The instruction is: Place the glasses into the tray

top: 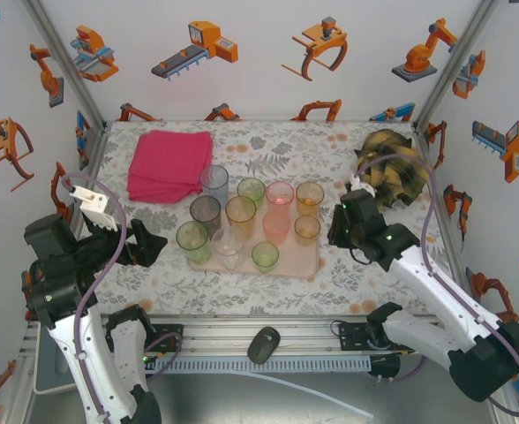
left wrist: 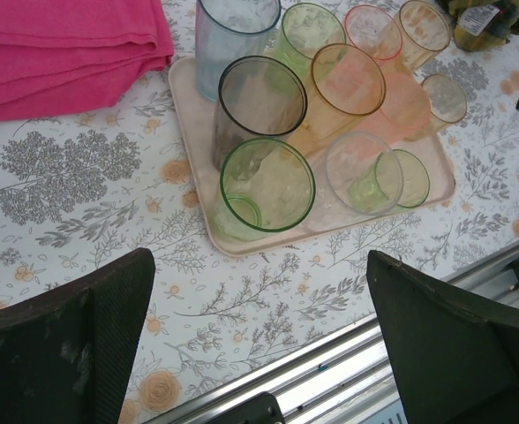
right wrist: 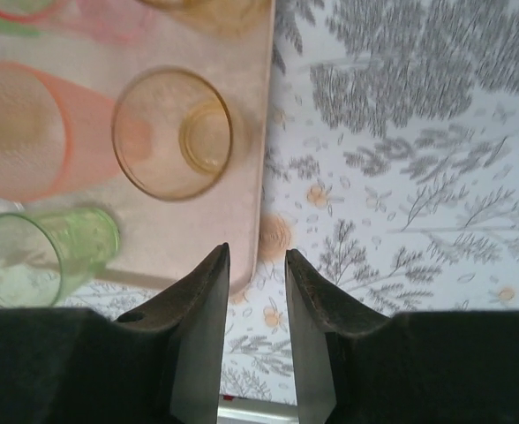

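Observation:
The pale pink tray (top: 300,268) lies mid-table with several glasses standing on it: pale blue (top: 214,181), grey (top: 205,210), orange (top: 240,212), pink (top: 280,194), green (top: 191,238) and clear (top: 229,243). My left gripper (top: 150,243) hangs left of the tray, open and empty. In the left wrist view its gripper (left wrist: 259,265) frames bare tablecloth short of the green glass (left wrist: 268,185). My right gripper (top: 334,235) hovers at the tray's right edge. In the right wrist view its gripper (right wrist: 255,252) has a narrow empty gap above the tray (right wrist: 206,238) corner, near an orange glass (right wrist: 171,132).
A folded magenta cloth (top: 169,163) lies at the back left, touching the tray's far corner area. A yellow-and-dark crumpled cloth (top: 392,168) sits at the back right. An aluminium rail with a black puck (top: 263,344) runs along the near edge.

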{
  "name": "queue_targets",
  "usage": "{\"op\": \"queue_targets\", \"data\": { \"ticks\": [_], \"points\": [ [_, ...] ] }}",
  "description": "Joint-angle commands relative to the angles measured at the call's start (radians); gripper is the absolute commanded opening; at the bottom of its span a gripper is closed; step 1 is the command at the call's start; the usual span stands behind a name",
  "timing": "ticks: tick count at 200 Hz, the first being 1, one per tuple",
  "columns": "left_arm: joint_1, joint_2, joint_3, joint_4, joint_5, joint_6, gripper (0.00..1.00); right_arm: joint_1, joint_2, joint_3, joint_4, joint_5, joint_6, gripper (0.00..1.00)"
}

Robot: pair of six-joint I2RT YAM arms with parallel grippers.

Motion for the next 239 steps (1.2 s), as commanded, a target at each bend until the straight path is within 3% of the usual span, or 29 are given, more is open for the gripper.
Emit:
{"op": "queue_targets", "data": {
  "ticks": [1, 40, 92, 239],
  "points": [
    [-0.003, 0.008, 0.021, -0.004, 0.044, -0.006, 0.97, -0.004, -0.051, -0.078, -0.018, -0.054, 0.087, 0.32],
    [-0.003, 0.028, 0.02, 0.016, 0.065, -0.038, 0.97, -0.004, -0.052, -0.215, 0.065, -0.125, 0.146, 0.31],
    [-0.003, 0.023, 0.025, 0.015, 0.055, -0.038, 0.97, -0.003, 0.047, -0.266, 0.203, -0.2, 0.184, 0.31],
    [-0.003, 0.021, 0.004, 0.009, 0.042, -0.016, 0.97, -0.001, 0.19, -0.273, 0.275, -0.182, 0.189, 0.27]
  ]
}}
